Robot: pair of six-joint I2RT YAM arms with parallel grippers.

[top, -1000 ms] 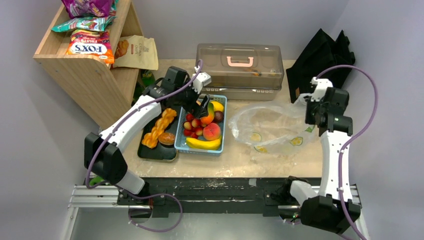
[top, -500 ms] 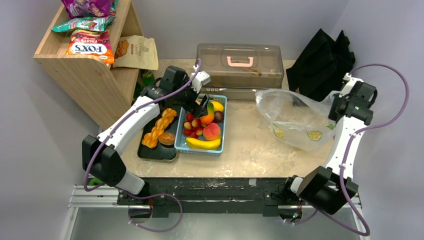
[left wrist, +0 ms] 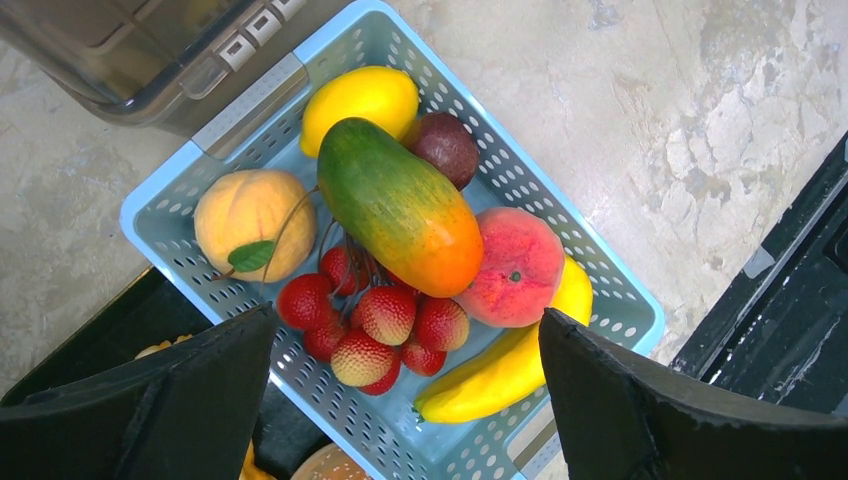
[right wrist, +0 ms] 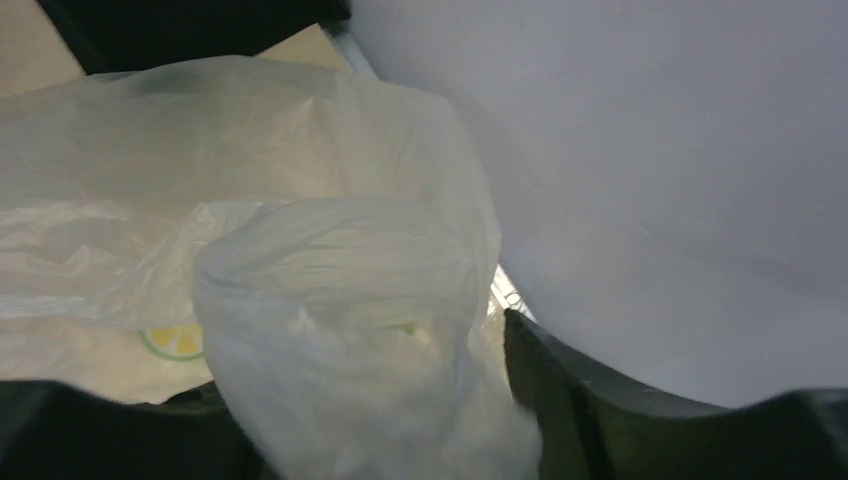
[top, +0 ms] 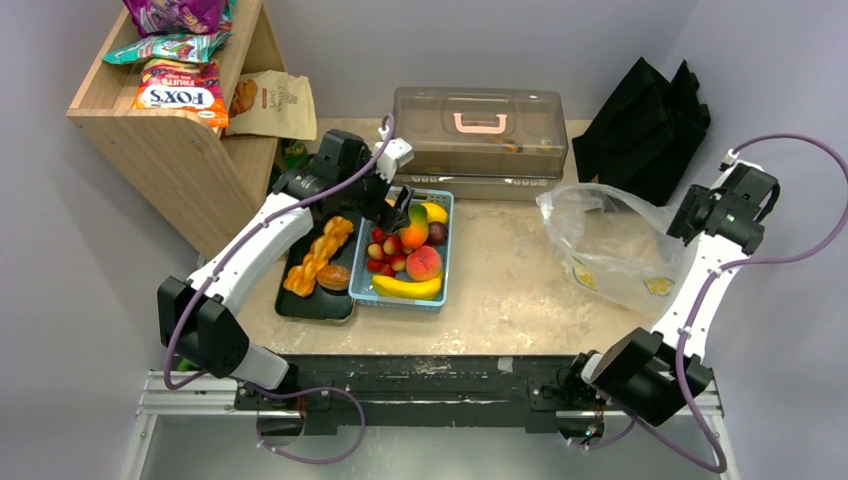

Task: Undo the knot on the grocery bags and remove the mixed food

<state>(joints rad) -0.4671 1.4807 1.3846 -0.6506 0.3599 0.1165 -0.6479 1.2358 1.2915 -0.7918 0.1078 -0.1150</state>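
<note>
The mixed food lies out on the table. A mango (left wrist: 400,205), lemon (left wrist: 360,100), peach (left wrist: 515,265), banana (left wrist: 500,370) and red fruits (left wrist: 370,335) fill the blue basket (top: 441,290). Braided bread (top: 318,255) and a bun (top: 333,278) rest on a black tray (top: 300,310). My left gripper (top: 402,210) (left wrist: 407,313) hovers open just above the basket, holding nothing. The clear grocery bag (top: 610,250) lies slack at the far right. My right gripper (top: 690,215) (right wrist: 360,370) is open, with loose bag plastic (right wrist: 340,300) still between its fingers. The knot is out of view.
A clear lidded box with a pink handle (top: 478,130) stands behind the basket. A black fabric bag (top: 645,125) leans in the back right corner. A wooden shelf (top: 170,150) with snack packets stands at the back left. The right wall is close beside my right gripper.
My right arm has swung right toward the wall, dragging the bag with it, and its jaws have come apart. The left gripper has barely shifted above the basket.
</note>
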